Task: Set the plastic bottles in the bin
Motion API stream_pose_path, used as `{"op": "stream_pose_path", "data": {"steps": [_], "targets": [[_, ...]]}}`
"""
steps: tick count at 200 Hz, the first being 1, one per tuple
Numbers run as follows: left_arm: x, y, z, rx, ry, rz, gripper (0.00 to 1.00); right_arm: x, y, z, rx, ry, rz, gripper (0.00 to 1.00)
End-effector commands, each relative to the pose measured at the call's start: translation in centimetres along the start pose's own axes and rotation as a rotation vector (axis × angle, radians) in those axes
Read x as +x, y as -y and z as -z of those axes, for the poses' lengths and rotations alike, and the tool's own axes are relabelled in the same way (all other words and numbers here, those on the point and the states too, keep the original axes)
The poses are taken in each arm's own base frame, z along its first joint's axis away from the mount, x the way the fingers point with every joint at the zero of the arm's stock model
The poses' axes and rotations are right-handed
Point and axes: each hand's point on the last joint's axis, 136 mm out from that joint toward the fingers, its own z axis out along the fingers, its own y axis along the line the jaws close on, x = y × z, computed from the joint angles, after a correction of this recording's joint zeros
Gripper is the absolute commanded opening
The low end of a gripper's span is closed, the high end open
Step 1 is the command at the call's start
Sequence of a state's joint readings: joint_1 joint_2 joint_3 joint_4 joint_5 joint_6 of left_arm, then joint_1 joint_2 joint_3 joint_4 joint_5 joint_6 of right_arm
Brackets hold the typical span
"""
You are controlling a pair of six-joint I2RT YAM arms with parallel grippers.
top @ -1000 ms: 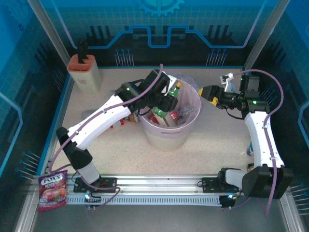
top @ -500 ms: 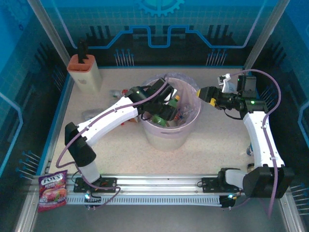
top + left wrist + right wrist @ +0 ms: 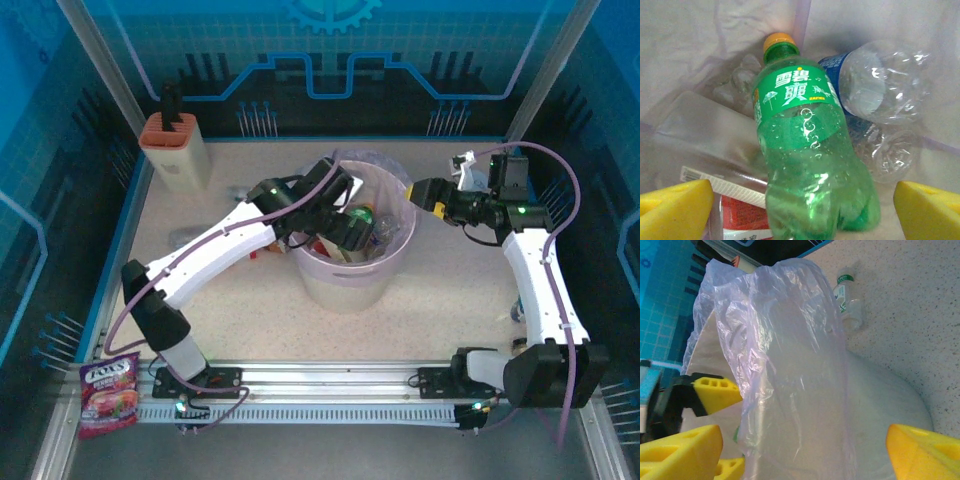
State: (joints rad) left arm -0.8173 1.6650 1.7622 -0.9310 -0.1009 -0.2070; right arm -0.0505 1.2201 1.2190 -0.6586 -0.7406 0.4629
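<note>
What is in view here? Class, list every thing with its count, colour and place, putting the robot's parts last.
bin: one, pale with pink liner, table centre.
green bottle: one, green with orange cap, lying in the bin.
blue-labelled bottles: two, clear, in the bin beside the green one.
small bottle: one, clear with green label, on the table left of the bin.
other bottles: a few, clear, table left of the bin; count unclear.
knife block: one, beige and orange, far-left corner.
snack bag: one, red and purple, near-left corner.
left gripper: one, yellow pads, open inside the bin.
right gripper: one, yellow pads, open at the bin's right rim.
</note>
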Motion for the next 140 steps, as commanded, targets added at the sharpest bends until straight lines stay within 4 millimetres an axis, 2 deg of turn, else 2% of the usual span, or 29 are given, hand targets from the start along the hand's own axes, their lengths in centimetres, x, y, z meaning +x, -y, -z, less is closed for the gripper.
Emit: {"op": "stream_pose_path", "data": {"steps": [1, 27, 52, 82, 100, 140], "targets": [[-2.4, 0.3, 5.7, 0.016, 0.143, -0.013, 0.95, -0.2, -0.9, 0.0, -0.008, -0.006, 0.026, 0.86], [-2.3, -1.8, 8.9, -0.074, 0.172, -0.016, 0.97, -0.4, -0.9, 0.0, -0.006, -0.004, 0.031, 0.86], [-0.9, -5.9, 10.9, -0.166, 0.163, 0.081, 0.98, -0.6, -0.9, -0.1, -0.010, -0.002, 0.031, 0.86], [2.1, -11.5, 12.9, -0.233, 0.171, 0.263, 0.97, -0.8, -1.0, -0.1, -0.004, -0.003, 0.039, 0.86], [4.2, -14.0, 12.6, -0.267, 0.171, 0.341, 0.97, -1.0, -1.0, -0.1, 0.000, -0.003, 0.041, 0.86], [10.8, -21.3, 8.8, -0.388, 0.060, 0.545, 0.97, -1.0, -0.7, -0.2, 0.008, -0.006, 0.036, 0.86]]}}
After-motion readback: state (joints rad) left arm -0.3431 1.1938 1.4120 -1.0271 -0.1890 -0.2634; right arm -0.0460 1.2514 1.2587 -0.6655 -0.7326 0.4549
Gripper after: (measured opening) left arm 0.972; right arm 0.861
